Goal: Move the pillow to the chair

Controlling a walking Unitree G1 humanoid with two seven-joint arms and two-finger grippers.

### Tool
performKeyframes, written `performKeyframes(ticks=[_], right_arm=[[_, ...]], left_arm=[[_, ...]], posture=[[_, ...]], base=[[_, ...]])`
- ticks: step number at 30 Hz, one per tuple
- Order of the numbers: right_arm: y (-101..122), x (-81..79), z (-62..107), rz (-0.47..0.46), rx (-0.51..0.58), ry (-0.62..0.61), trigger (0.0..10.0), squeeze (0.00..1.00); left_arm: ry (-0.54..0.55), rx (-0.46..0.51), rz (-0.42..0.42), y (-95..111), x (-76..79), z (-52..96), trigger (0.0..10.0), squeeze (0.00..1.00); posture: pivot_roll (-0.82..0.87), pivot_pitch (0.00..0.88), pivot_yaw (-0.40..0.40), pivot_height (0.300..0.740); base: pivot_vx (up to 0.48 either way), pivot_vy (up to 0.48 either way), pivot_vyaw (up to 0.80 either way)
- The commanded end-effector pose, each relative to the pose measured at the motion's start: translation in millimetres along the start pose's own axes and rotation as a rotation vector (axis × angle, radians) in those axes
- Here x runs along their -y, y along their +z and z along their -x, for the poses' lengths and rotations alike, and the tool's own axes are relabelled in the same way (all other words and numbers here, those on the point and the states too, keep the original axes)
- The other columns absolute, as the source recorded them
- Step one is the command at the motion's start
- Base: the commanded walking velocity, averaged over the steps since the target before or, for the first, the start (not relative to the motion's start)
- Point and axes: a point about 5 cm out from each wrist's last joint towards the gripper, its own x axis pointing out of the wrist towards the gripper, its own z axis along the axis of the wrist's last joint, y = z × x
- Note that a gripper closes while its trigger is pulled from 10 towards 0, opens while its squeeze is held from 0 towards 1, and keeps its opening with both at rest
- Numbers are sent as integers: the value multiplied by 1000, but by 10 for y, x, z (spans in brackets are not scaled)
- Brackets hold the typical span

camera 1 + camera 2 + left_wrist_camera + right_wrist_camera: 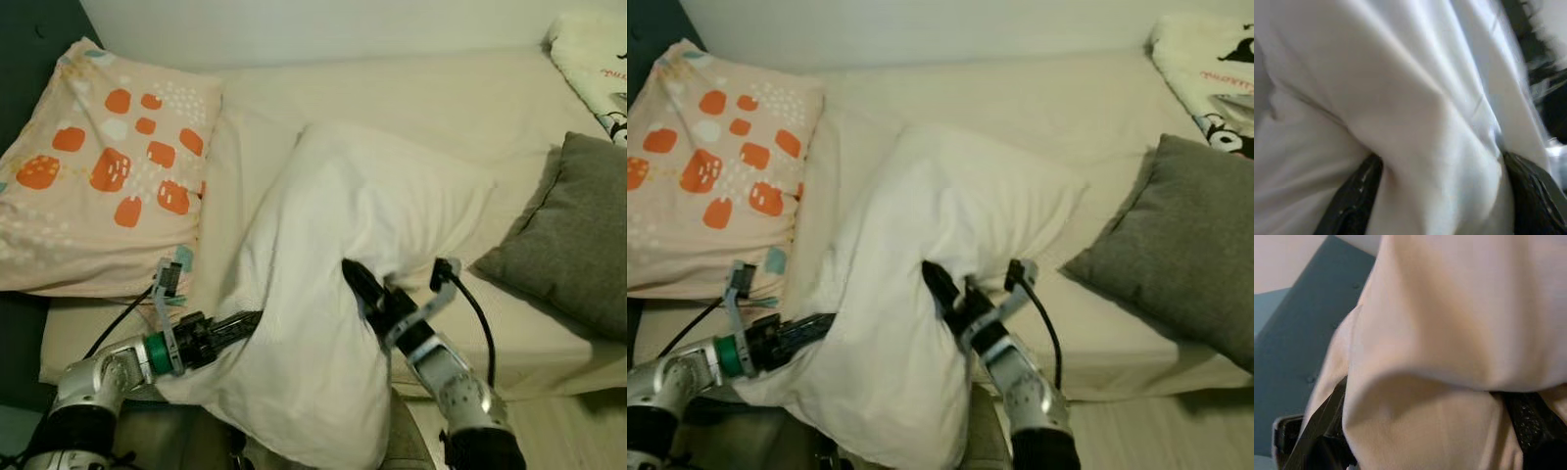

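A big white pillow (pixel 333 245) droops over the bed's front edge, bunched and folded in the middle. My left gripper (pixel 235 328) grips its lower left side, with the fingers buried in the fabric. In the left wrist view a fold of white cloth bulges between the black fingers (pixel 1352 196). My right gripper (pixel 358 279) digs into the pillow's right side from below. In the right wrist view the pillow's fabric (pixel 1449 357) is likewise pinched between the fingers (pixel 1533 426). Both grippers' fingers are wide apart, with the pillow's fabric between them.
The cream-sheeted bed (pixel 441 98) runs across the view. A peach pillow with orange spots (pixel 98 166) lies at its left end by a dark teal headboard (pixel 29 49). A grey cushion (pixel 578 235) and a white printed blanket (pixel 598 59) lie at the right.
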Motion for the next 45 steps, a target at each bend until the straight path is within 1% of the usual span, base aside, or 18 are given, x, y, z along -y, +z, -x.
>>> performKeyframes(ticks=[1, 3, 5, 10, 12, 16, 18, 19, 22, 23, 26, 30, 32, 34, 36, 37, 40, 45], right_arm=[[-99, -106, -112, 7, -37, 38, 10000, 0], [-128, -76, -104, 32, -54, 18, 10000, 0], [-153, -19, -52, 53, -69, -9, 10000, 0], [-163, 131, 74, 79, -76, -83, 10000, 0], [-158, 220, 142, 71, -68, -142, 10000, 0], [-145, 264, 171, 79, -65, -165, 10000, 0], [-42, 295, 199, 83, -20, -182, 10000, 0], [-42, 295, 199, 83, -20, -182, 10000, 0], [48, 322, 267, 99, 9, -201, 10000, 0], [48, 322, 267, 99, 9, -201, 10000, 0], [35, 326, 341, 117, -1, -201, 10000, 0], [27, 327, 391, 112, 3, -201, 10000, 0], [-16, 327, 446, 100, 0, -204, 10000, 0], [-16, 327, 446, 100, 0, -204, 10000, 0], [-61, 310, 464, 92, -15, -196, 10000, 0], [-61, 310, 464, 92, -15, -196, 10000, 0], [-120, 275, 447, 87, -37, -181, 10000, 0], [-113, 239, 379, 88, -33, -173, 10000, 0]], left_arm=[[118, -18, -60, -115, -85, 54, 10000, 1000], [292, 59, -120, -55, -192, 163, 10000, 1000], [410, 165, -108, 28, -244, 346, 10000, 1000], [468, 273, -80, 121, -211, 665, 10000, 1000], [518, 320, -84, 181, -275, 823, 10000, 1000], [579, 364, -100, 248, -354, 899, 10000, 1000], [686, 421, -83, 367, -513, 911, 10000, 1000], [686, 421, -83, 367, -513, 911, 10000, 1000], [707, 361, -45, 372, -597, 672, 10000, 1000], [707, 361, -45, 372, -597, 672, 10000, 1000], [685, 246, -61, 250, -574, 389, 10000, 1000], [660, 214, -33, 165, -543, 193, 10000, 1000], [567, 181, 14, 37, -443, -138, 10000, 1000], [567, 181, 14, 37, -443, -138, 10000, 1000], [482, 161, 50, -27, -351, -342, 10000, 1000], [482, 161, 50, -27, -351, -342, 10000, 1000], [293, 57, 92, -192, -173, -591, 10000, 1000], [208, -17, 114, -304, -114, -617, 10000, 1000]], posture=[[18, 110, 107, 610], [17, 111, 106, 610], [15, 111, 107, 610], [15, 115, 104, 610], [13, 113, 103, 610], [8, 114, 99, 610], [-5, 116, 98, 610], [-5, 116, 98, 610], [-31, 119, 108, 610], [-31, 119, 108, 610], [-56, 118, 127, 610], [-67, 117, 133, 610], [-78, 117, 137, 610], [-78, 117, 137, 610], [-84, 119, 141, 610], [-84, 119, 141, 610], [-82, 120, 146, 610], [-74, 125, 152, 610]], base=[[0, 0, 0], [0, 0, 0], [0, 0, 0], [0, 0, 0], [0, 0, 0], [0, 0, 0], [0, 0, 0], [0, 0, 0], [0, 0, 0], [0, 0, 0], [0, 0, 0], [0, 0, 0], [0, 0, 0], [0, 0, 0], [0, 0, 0], [0, 0, 0], [0, 0, 0], [0, 0, 0]])
